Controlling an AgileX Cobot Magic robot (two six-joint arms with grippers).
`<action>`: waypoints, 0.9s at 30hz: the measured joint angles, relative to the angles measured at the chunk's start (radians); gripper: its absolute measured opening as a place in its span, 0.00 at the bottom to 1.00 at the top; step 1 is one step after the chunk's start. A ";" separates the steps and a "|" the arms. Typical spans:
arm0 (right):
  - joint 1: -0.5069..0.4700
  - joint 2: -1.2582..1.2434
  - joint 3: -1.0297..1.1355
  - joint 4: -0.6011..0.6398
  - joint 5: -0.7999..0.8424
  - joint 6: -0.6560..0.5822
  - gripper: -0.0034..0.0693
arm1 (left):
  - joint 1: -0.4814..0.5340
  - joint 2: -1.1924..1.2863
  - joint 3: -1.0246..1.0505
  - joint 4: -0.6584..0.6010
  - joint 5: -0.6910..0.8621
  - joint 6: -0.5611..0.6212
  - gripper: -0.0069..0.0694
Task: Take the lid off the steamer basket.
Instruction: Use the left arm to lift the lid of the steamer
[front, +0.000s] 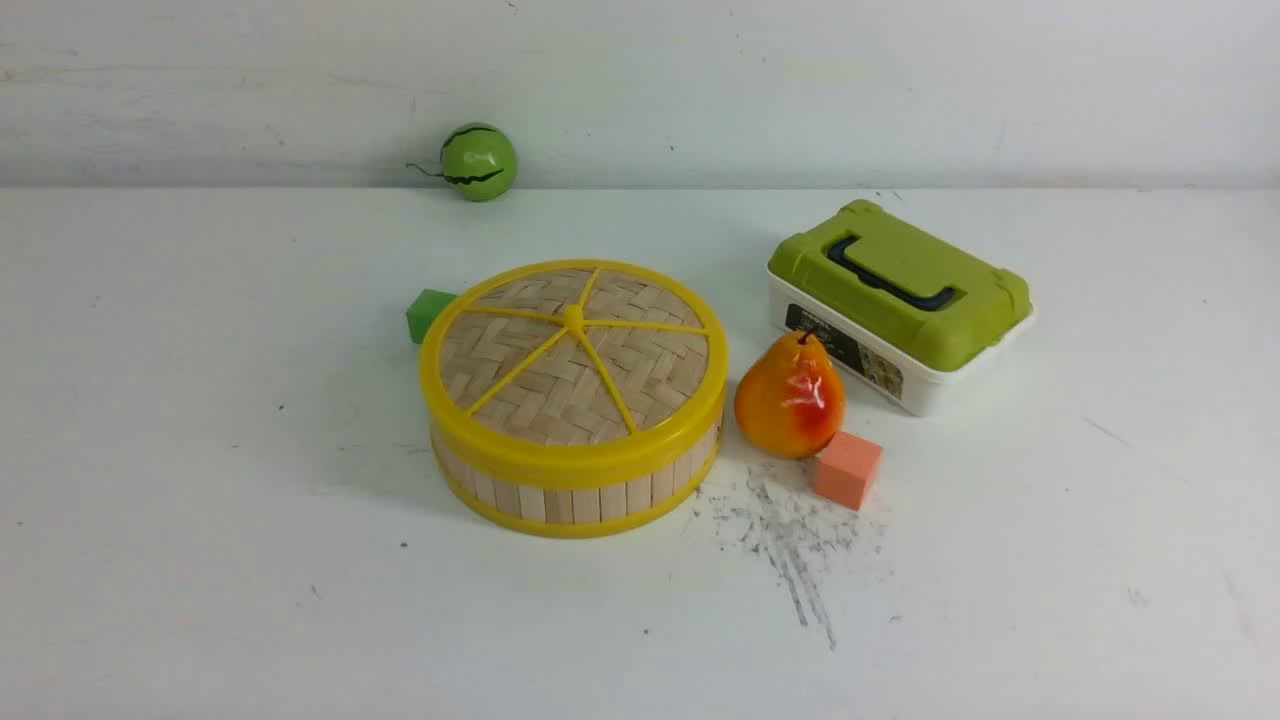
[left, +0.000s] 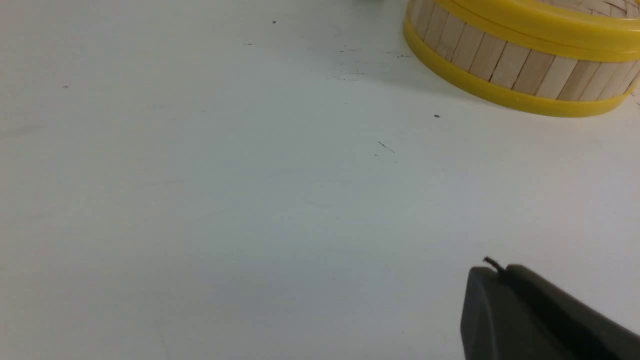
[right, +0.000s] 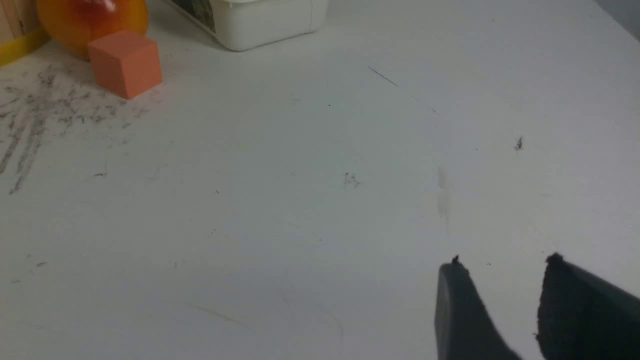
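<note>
Bamboo lid (front: 530, 395) lies well apart from left fingers (left: 482, 310).

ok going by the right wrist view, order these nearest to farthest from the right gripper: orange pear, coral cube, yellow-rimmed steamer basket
1. Coral cube, on the robot's left of the right gripper, in front of the pear.
2. Orange pear, just behind the cube.
3. Steamer basket, farthest left, beyond the pear.

Left tool (left: 495, 270) shut over bare desk (left: 250, 200); lid (left: 550, 30) seated on steamer basket (left: 530, 70), well apart from the tool.
</note>
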 joint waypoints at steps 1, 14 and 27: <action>0.000 0.000 0.000 0.000 0.000 0.000 0.38 | 0.000 0.000 0.000 0.000 0.000 0.000 0.09; 0.000 0.000 0.000 0.000 0.000 0.000 0.38 | 0.000 0.000 0.000 0.000 0.000 0.000 0.12; 0.000 0.000 0.000 0.000 0.000 0.000 0.38 | 0.000 0.000 0.000 0.000 0.000 0.000 0.13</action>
